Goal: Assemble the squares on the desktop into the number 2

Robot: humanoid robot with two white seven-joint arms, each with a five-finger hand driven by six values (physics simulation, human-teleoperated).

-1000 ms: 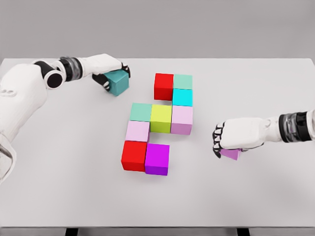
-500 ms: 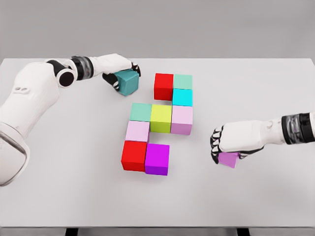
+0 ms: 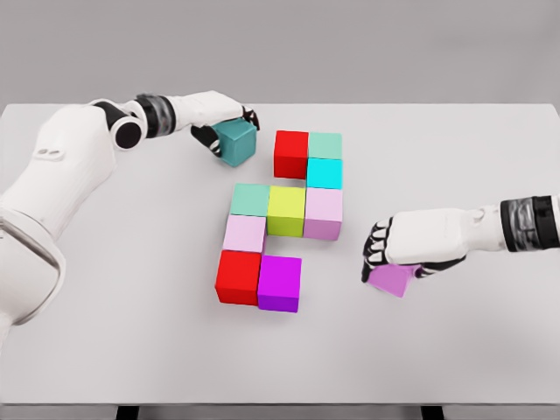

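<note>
Head view: I see left hand point(image 3: 223, 125) curled around teal cube point(image 3: 237, 143), far side of white table point(image 3: 131, 332), just left of the far red cube point(image 3: 291, 154). Right hand point(image 3: 407, 245) grips violet cube point(image 3: 391, 279), right of the magenta cube point(image 3: 280, 283), apart from it

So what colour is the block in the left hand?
Teal block, gripped by the left hand; head view.
</note>
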